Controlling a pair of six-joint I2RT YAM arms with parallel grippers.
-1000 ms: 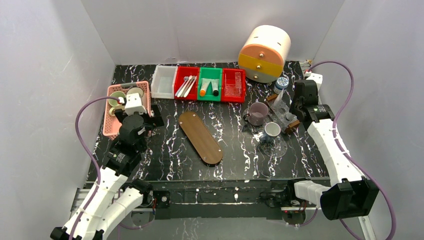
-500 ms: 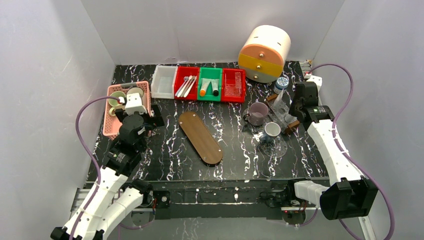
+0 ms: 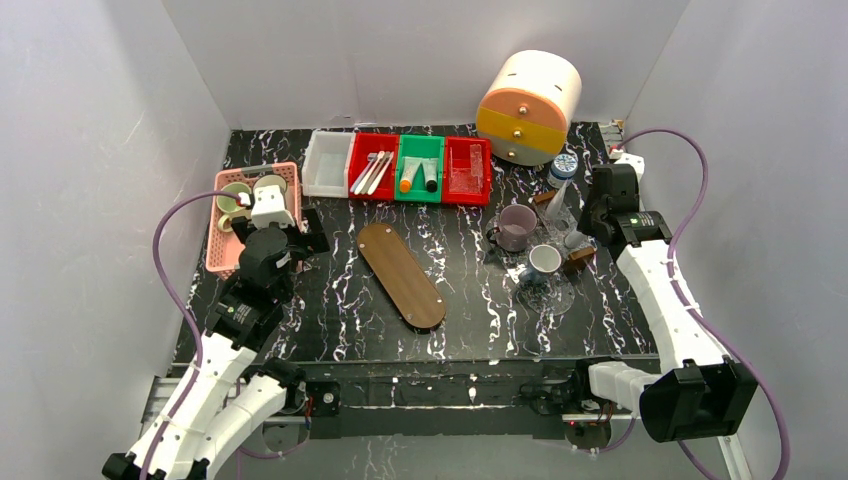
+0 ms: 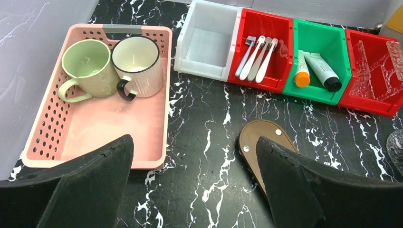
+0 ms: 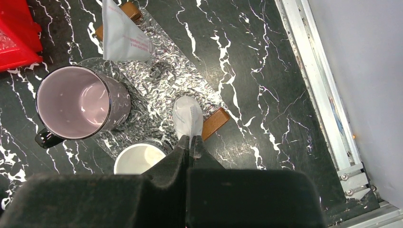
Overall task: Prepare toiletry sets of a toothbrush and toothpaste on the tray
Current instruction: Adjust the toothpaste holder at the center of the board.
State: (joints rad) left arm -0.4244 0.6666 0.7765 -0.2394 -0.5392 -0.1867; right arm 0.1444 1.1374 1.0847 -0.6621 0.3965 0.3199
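Observation:
My right gripper (image 5: 190,140) is shut on the flat end of a small white tube (image 5: 186,114), which hangs over the silvery tray (image 5: 161,85) beside its wooden handle (image 5: 215,122). A second white tube (image 5: 124,35) stands at the tray's far end. Slim white toothbrushes (image 4: 258,57) lie in a red bin. An orange-capped tube (image 4: 301,71) and a dark-capped tube (image 4: 323,73) lie in the green bin. My left gripper (image 4: 195,185) is open and empty above the table, between the pink basket and the brown oval board (image 4: 266,142).
A purple mug (image 5: 78,102) and a white cup (image 5: 140,159) stand by the silvery tray. The pink basket (image 4: 95,128) holds two mugs. There is also a white bin (image 4: 204,45), a red bin of clear pieces (image 4: 375,80), and a round drawer unit (image 3: 528,105) at the back right.
My right gripper has shifted slightly right with the white tube in it. The left arm has not moved.

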